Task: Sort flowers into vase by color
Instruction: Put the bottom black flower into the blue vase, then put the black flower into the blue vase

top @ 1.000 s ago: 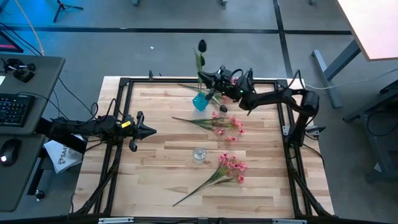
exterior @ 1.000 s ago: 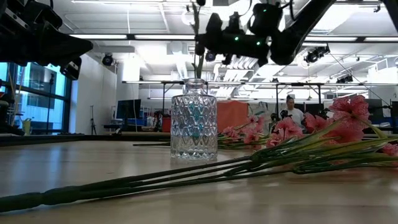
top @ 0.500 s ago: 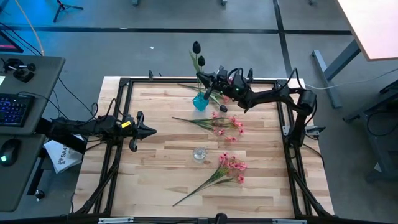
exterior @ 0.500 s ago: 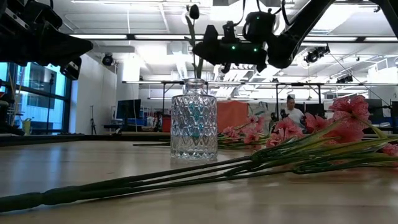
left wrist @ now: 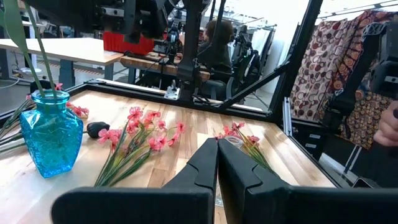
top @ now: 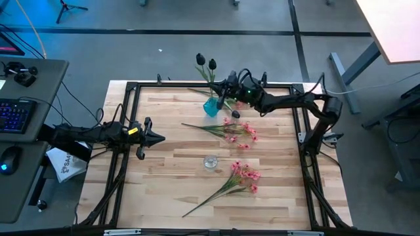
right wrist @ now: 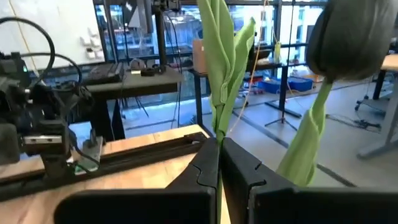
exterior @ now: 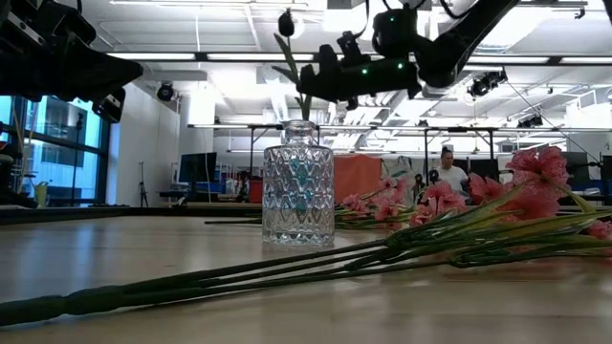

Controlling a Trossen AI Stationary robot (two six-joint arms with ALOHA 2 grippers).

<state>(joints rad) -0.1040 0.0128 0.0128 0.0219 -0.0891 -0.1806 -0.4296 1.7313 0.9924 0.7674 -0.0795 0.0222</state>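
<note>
High view: the right tool [top: 220,87] reaches over the far edge of the desk [top: 164,190], its fingers clamped together on the green stem of a black bud [top: 212,63] that stands in the blue vase [top: 210,106]. A second black bud [top: 199,59] rises just beside the first from the same vase. One more black bud [top: 235,114] lies flat on the wood near the vase, close to the blossoms of a pink spray [top: 226,130] spread across the middle of the desk. A clear glass vase [top: 210,162] stands nearer the front, between that spray and another pink spray [top: 226,184] whose long stem runs toward the front edge. Along the left side the left tool [top: 156,137] hangs over the desk, fingers together and gripping nothing, well apart from the flowers. Low view shows a person [exterior: 447,170] in the room behind.
</note>
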